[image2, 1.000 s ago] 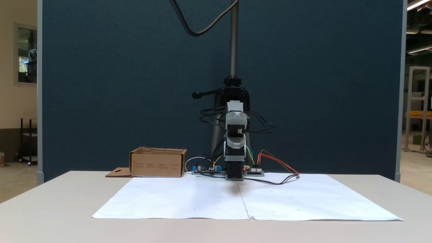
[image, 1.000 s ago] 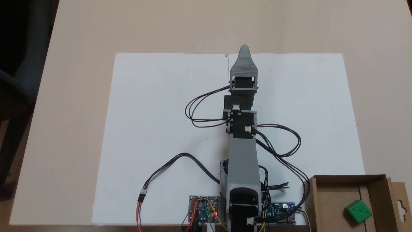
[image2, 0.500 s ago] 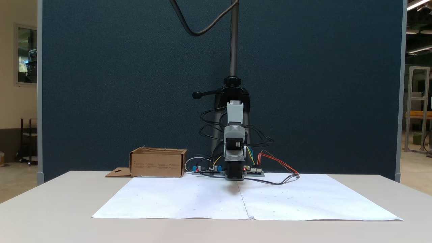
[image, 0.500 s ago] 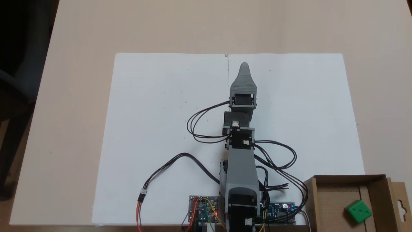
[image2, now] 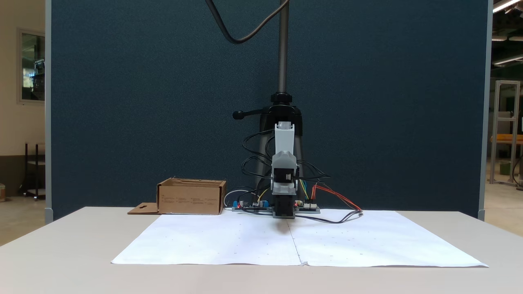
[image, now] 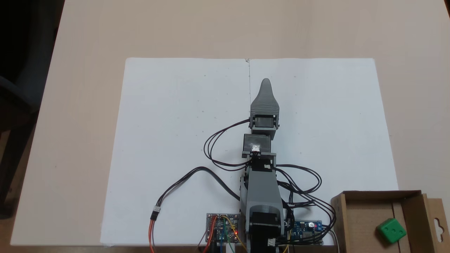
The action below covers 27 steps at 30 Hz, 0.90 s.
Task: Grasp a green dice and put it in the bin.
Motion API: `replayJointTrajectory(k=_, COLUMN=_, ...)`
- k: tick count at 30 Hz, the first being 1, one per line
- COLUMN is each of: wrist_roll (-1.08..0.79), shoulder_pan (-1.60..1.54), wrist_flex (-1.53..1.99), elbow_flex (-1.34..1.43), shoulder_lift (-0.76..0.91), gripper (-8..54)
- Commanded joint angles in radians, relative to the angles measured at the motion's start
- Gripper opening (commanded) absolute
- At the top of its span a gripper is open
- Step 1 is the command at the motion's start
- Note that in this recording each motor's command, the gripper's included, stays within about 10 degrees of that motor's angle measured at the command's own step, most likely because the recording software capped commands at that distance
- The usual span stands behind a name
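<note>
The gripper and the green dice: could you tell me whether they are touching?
Apart. In a fixed view the gripper points out over the white paper, while the green dice lies inside the bin, far off.

The box (image: 365, 218) is plain brown cardboard, matt and slightly fibrous at its cut edges. Inside it, the die (image: 391, 230) is bright green plastic with a smooth, faintly shiny skin. Left of the box, the arm (image: 262, 182) is grey plastic, matt, its tapered gripper (image: 265, 84) finely ribbed. Under it lies smooth white paper (image: 168, 133) on a matt beige table (image: 88, 42). Behind the box, the screen (image2: 143, 102) is dark blue, cloth-like and grainy.
</note>
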Motion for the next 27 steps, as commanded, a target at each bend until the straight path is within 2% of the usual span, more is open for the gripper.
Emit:
replayJointTrajectory(k=1, wrist_roll=-0.011, shoulder_pan=0.011, wrist_flex=-0.168, elbow_flex=0.049, shoulder_lift=0.118, gripper=42.2)
replayJointTrajectory(k=10, wrist_roll=-0.011, shoulder_pan=0.011, wrist_flex=-0.385, elbow_flex=0.236, shoulder_lift=0.118, gripper=42.5)
replayJointTrajectory(k=19, wrist_roll=-0.017, shoulder_pan=0.000, wrist_flex=-0.773, elbow_flex=0.237, shoulder_lift=0.115, gripper=45.1)
replayJointTrajectory(k=27, wrist_roll=0.003, shoulder_pan=-0.046, wrist_flex=-0.833, elbow_flex=0.237, shoulder_lift=0.114, gripper=45.0)
